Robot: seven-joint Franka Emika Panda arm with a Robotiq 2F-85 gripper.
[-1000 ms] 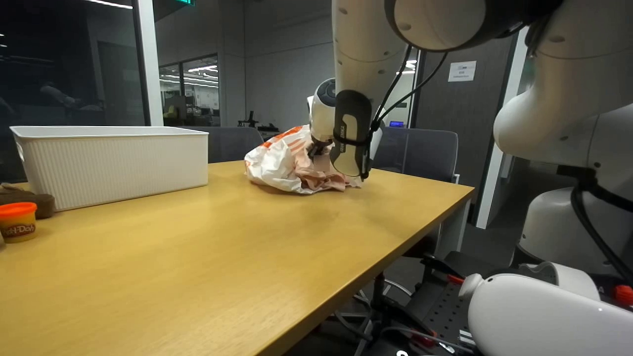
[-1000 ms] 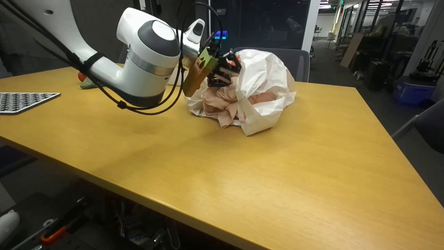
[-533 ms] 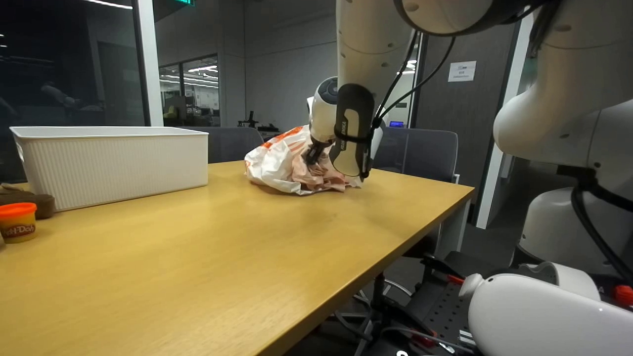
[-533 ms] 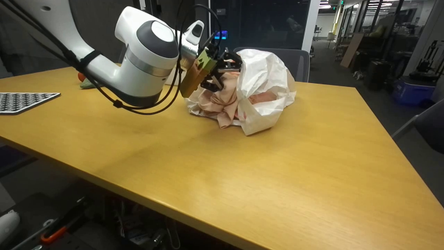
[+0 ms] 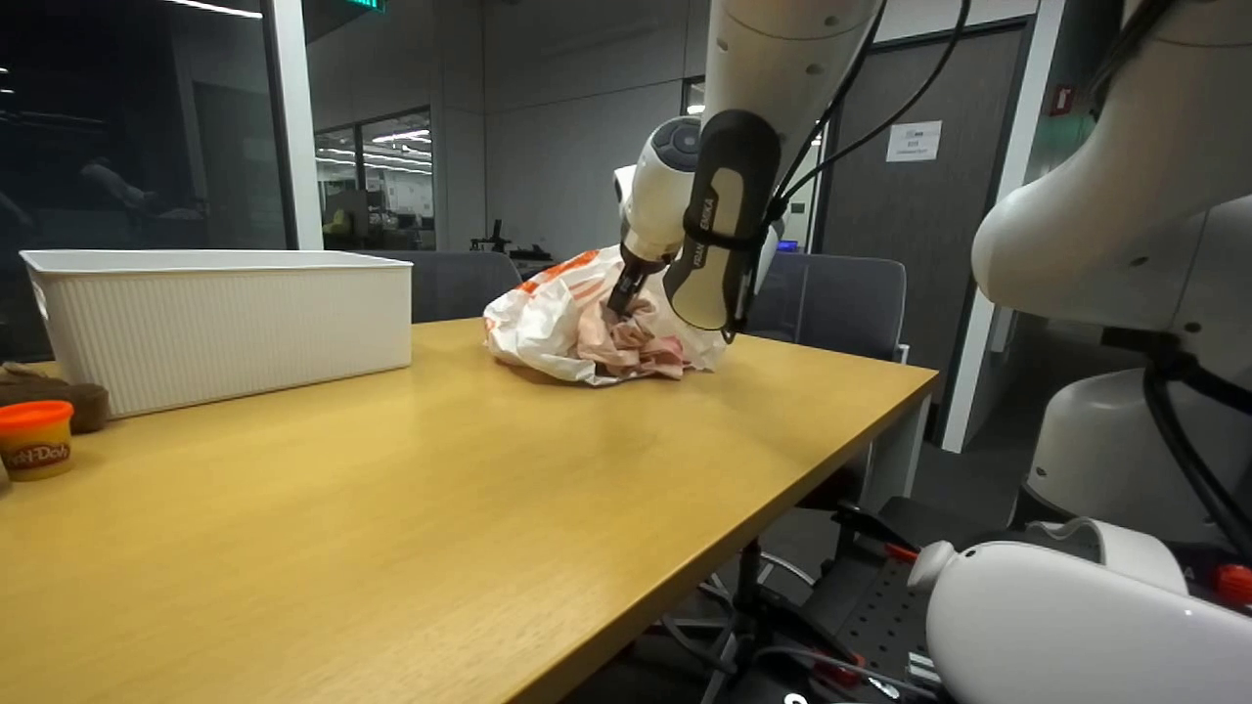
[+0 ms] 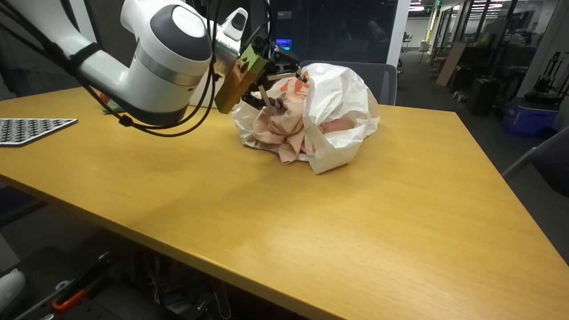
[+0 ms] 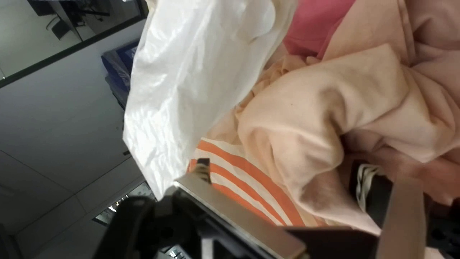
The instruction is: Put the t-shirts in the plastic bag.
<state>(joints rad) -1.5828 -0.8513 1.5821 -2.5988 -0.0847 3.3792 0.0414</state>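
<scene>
1. the gripper (image 6: 291,92) has its two fingers (image 7: 379,199) spread wide apart, and i see nothing pinched between them. one tip is right by the pale pink shirt (image 6: 286,129); i can't say if it touches.

2. this is new. a second ago the fingers were closer together, down by the shirt. now they are spread, and the arm (image 6: 178,58) has pulled the gripper up and back.

3. the shirt did not come along. it stayed in the mouth of the white plastic bag (image 6: 342,89), so i think it was just let go, and most of the job looks done.

4. a floppy end of the shirt pokes out past the bag's lip and seems to reach the table (image 6: 400,213). it may need one more push. darker pink cloth (image 7: 320,25) shows next to it, maybe another shirt.

5. the bag is thin and crinkly, so i'd guess it could slide or snag if a finger bumps it.

6. the table is yellow wood. on it are a white bin (image 5: 235,328), a little tub (image 5: 34,445) with an orange lid, a brown lump (image 5: 83,403) i can't name, and a black-and-white board (image 6: 33,131), all apart from the bag.

7. in the room, a dark chair (image 5: 846,303) stands behind the table, a paper sign (image 5: 915,142) is on a dark door (image 5: 939,244), and a blue crate (image 6: 531,116) sits far off.
</scene>
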